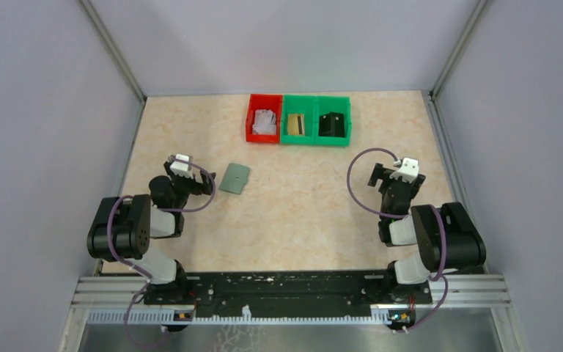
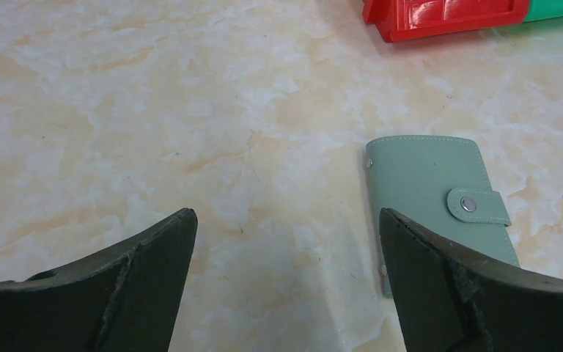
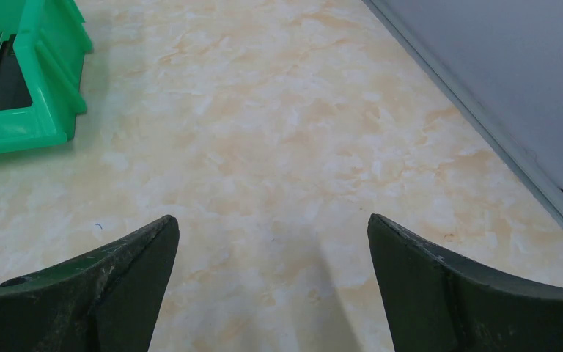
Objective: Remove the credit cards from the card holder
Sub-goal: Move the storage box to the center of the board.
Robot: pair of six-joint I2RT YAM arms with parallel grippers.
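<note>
L gripper (image 2: pixel 286 213); R gripper (image 3: pixel 270 218) — both wide; card holder (image 2: pixel 440 198) closed

Flat pale-green folding card holder (image 1: pixel 234 178) lies on the beige marbled counter (image 1: pixel 300 213); behind it, rightward, a red plastic bin (image 1: pixel 262 137), then two green plastic bins (image 1: pixel 298 139) alongside.

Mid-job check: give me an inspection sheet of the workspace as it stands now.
Surface: table, beige marbled, no spills seen.
Job's things: card holder lying flat, tab snapped shut, beside the left gripper.
Clutter: red bin and two green bins at the far edge, contents too small to tell.
Grippers: left gripper and right gripper open, holding nothing.
Cables: purple cables loop off both arms, snagging nothing.
Surroundings: grey walls on three sides.
</note>
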